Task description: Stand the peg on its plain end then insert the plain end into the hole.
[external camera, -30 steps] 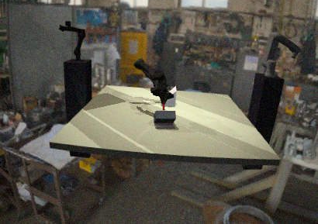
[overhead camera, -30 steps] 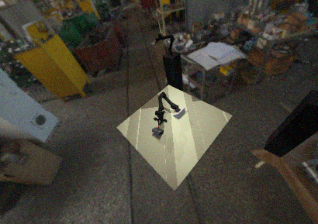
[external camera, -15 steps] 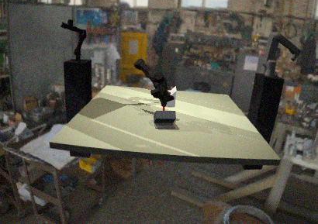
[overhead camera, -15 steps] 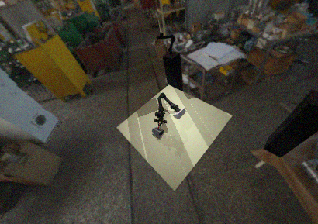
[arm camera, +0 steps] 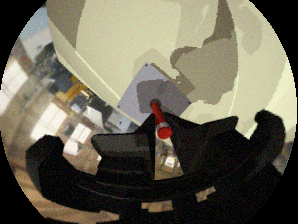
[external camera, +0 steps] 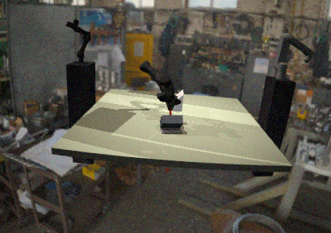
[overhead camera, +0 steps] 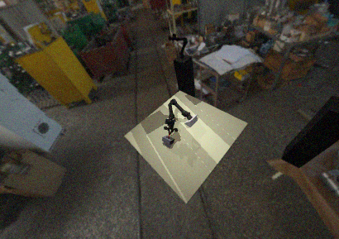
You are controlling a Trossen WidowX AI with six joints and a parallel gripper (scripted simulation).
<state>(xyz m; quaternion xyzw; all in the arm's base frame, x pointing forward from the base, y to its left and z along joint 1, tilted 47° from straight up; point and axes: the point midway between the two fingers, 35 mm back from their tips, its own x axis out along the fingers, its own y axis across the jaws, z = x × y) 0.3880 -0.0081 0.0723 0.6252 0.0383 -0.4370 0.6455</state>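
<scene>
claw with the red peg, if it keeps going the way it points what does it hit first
Most likely the sloped panel: the claw points the peg at its face, roughly at the hole, though depth is unclear.

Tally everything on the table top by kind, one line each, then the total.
Robot arm with jaws shut on the peg: 1, gripper
Red peg: 1
Sloped panel with a hole: 1
Small white upright piece behind the arm: 1
Total: 4
</scene>
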